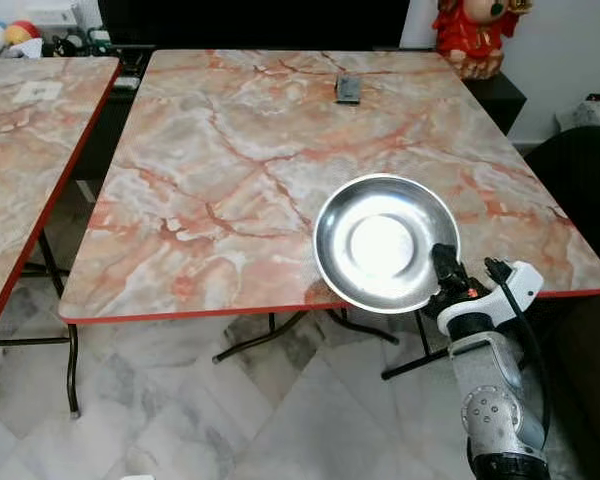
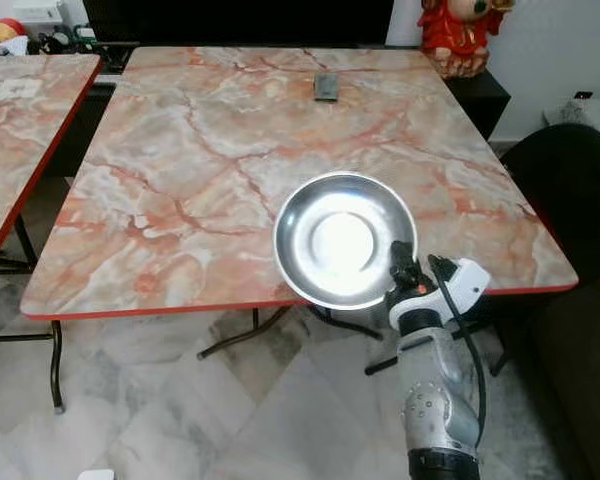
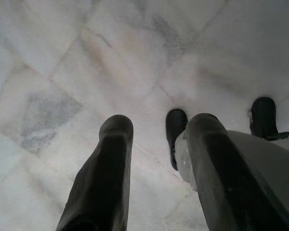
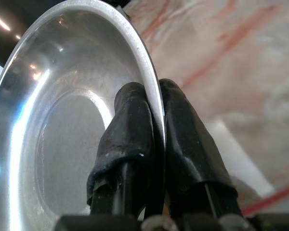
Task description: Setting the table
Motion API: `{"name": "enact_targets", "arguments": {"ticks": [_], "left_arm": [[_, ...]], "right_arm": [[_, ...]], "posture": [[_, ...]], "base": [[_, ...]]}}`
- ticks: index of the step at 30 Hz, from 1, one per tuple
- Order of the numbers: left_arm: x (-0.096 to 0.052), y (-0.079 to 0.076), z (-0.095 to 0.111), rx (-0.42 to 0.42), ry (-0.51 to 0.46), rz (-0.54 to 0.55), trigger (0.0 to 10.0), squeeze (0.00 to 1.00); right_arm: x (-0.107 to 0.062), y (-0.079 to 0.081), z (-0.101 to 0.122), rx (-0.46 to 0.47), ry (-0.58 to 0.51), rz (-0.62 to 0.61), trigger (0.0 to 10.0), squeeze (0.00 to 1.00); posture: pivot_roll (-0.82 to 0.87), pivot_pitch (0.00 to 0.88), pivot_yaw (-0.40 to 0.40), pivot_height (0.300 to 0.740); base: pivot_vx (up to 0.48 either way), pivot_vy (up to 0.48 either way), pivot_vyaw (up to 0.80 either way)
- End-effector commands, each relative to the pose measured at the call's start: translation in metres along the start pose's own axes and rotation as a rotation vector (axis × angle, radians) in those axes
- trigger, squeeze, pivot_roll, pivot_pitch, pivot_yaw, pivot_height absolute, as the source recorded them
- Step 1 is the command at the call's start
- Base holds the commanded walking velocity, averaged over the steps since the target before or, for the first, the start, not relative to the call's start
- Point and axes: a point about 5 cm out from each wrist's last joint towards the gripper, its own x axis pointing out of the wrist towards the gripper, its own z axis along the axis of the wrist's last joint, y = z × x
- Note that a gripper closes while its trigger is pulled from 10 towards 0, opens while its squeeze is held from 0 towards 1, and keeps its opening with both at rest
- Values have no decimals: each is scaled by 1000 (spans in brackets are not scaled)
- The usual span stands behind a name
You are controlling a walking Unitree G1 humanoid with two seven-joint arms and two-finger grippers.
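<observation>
Plate (image 1: 385, 243) hangs over the bench's (image 1: 230, 150) near edge, rim clamped in the right tool (image 4: 154, 139); not yet set down. Left tool (image 3: 159, 159), fingers apart, hangs idle above the floor.

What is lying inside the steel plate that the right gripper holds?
Nothing lies inside the steel plate; its shiny bowl is bare. The right gripper pinches its rim, one finger inside. The marble table beneath the plate is uncovered.

Bright, even daylight; glare whitens the steel plate (image 1: 385, 243) (wrist views soft).
</observation>
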Motion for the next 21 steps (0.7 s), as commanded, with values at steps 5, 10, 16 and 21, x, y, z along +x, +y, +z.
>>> {"name": "enact_targets", "arguments": {"ticks": [5, 10, 16, 21], "left_arm": [[-3, 3, -12, -5, 45, 10, 10000, 0], [-3, 3, -12, -6, 46, 9, 10000, 0], [-3, 2, -13, -14, 46, -2, 10000, 0], [-4, 2, -15, -8, 52, 1, 10000, 0]], "right_arm": [[3, 3, 3, -2, -20, 2, 10000, 0], [4, 3, 2, -1, -26, -4, 10000, 0], [4, 1, 4, -7, -47, -27, 10000, 0], [-4, -9, 8, -6, -90, -151, 10000, 0]], "posture": [[67, 186, -32, 740], [70, 184, -32, 740], [73, 186, -34, 740], [70, 187, -38, 740]], "base": [[272, 0, 0], [305, 0, 0], [101, 0, 0], [0, 0, 0]]}}
